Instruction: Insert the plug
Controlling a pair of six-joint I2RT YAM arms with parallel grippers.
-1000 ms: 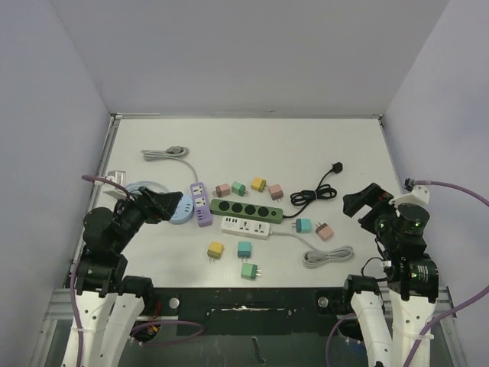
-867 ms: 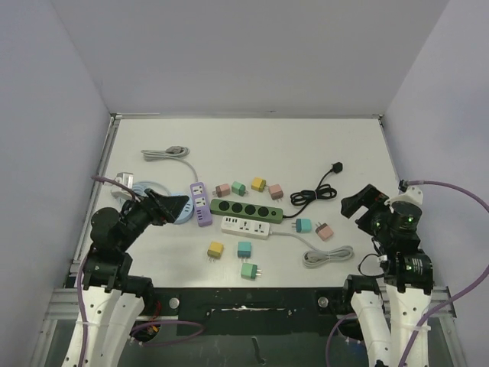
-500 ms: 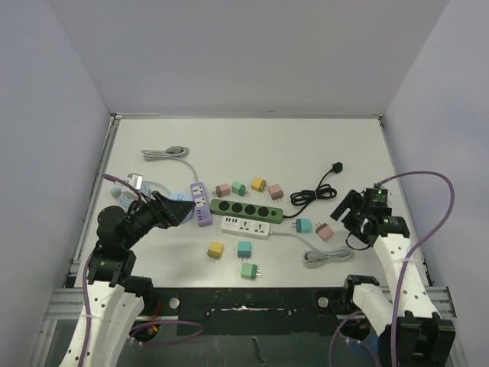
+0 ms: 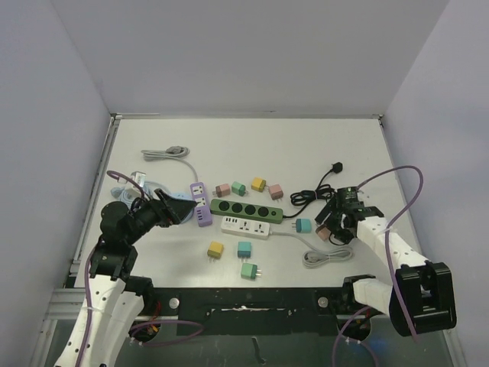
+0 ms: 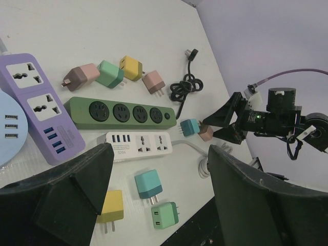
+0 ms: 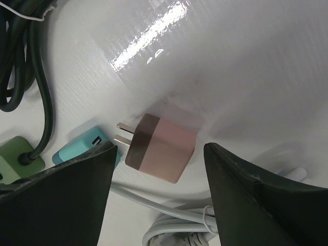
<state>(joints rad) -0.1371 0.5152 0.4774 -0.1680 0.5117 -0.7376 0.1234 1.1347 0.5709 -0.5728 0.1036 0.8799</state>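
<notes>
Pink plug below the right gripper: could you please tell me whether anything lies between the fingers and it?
Nothing visible does. The pink plug lies uncovered between the right gripper's open fingers; a teal plug sits close beside it.

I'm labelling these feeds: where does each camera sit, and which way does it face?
Top external: fixed above and behind the arm bases, looking down on the table; both arms show, with left gripper and right gripper.
Left wrist: on the left arm, looking across the green power strip toward the right arm; its left fingers frame the bottom.
Right wrist: on the right arm, looking steeply down at the pink plug; its right fingers flank it.
Shared: the pink plug and teal plug appear in both wrist views.
</notes>
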